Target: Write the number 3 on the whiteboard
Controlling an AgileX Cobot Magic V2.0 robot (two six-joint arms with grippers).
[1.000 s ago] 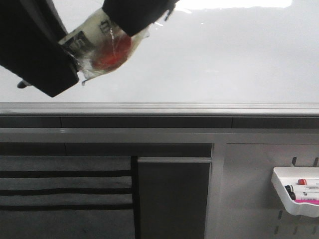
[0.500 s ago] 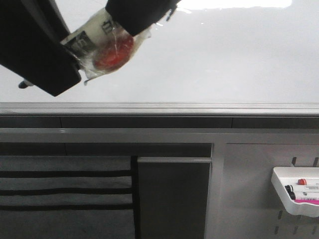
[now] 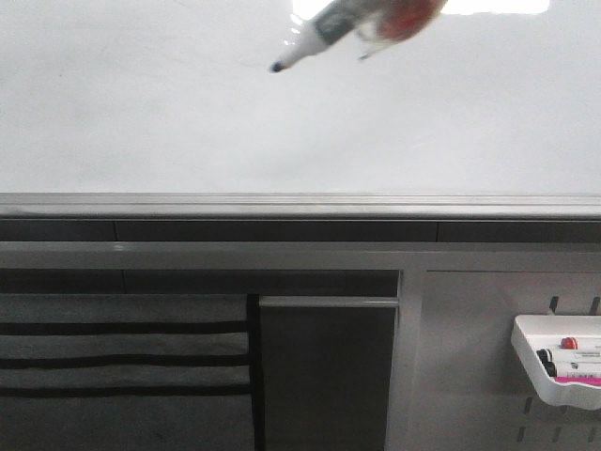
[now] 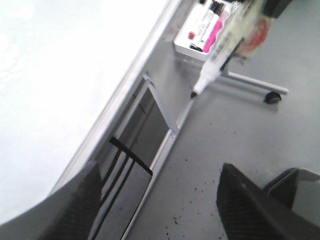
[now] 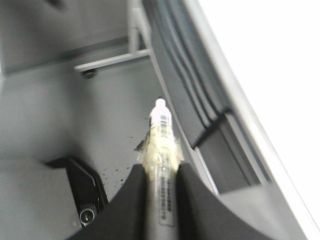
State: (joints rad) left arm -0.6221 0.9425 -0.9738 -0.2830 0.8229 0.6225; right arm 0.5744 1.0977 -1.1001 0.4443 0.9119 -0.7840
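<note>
The whiteboard (image 3: pixel 188 122) fills the upper front view, glossy white and bare; no number 3 shows on it. A white marker (image 3: pixel 324 33) with a black tip, wrapped in clear tape, juts in from the top edge, its tip pointing down-left, close to the board. Whether it touches I cannot tell. My right gripper (image 5: pixel 161 170) is shut on the marker (image 5: pixel 161 135); the whiteboard (image 5: pixel 270 75) is beside it. My left gripper (image 4: pixel 160 187) is open and empty, away from the whiteboard (image 4: pixel 50 75). The marker (image 4: pixel 217 52) also shows there.
A grey metal rail (image 3: pixel 300 202) runs under the board. A white tray (image 3: pixel 554 371) holding several markers hangs on the grey pegboard at the lower right; it also shows in the left wrist view (image 4: pixel 200 35). A wheeled stand leg (image 4: pixel 255 87) rests on the grey floor.
The dark arm that covered the board's upper left has left the front view. The marker has moved right and up, its tip now near the top centre.
</note>
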